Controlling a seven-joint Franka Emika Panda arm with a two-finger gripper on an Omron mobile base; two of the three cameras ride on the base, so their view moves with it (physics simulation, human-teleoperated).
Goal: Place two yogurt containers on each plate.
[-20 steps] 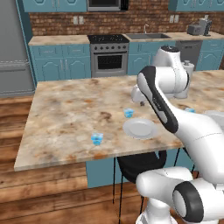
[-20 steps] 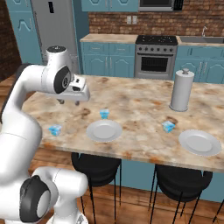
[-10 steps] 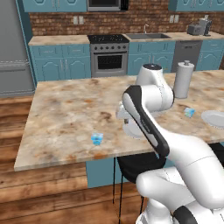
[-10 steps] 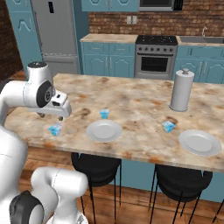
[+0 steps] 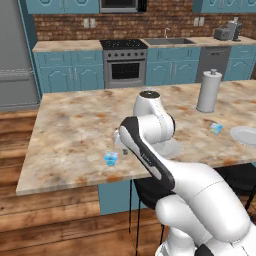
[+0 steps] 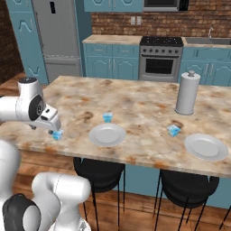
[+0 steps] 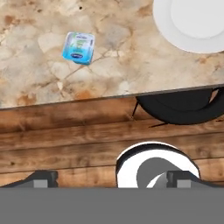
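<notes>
Blue yogurt cup (image 7: 78, 48) sits near the marble counter's (image 6: 135, 108) front edge, left of the nearer plate (image 6: 107, 134); my gripper (image 6: 50, 127) hangs spread wide and empty just beside it. I judge a careless descent could nudge it over the edge onto the wood floor (image 7: 65, 131). Behind the counter stand teal cabinets (image 6: 113, 61), a steel oven (image 6: 159, 63) and a brick wall (image 6: 144, 18).

The light is bright and even, with only soft, weak shadows. All views look slightly blurred and grainy, without glare or distortion at the edges.
</notes>
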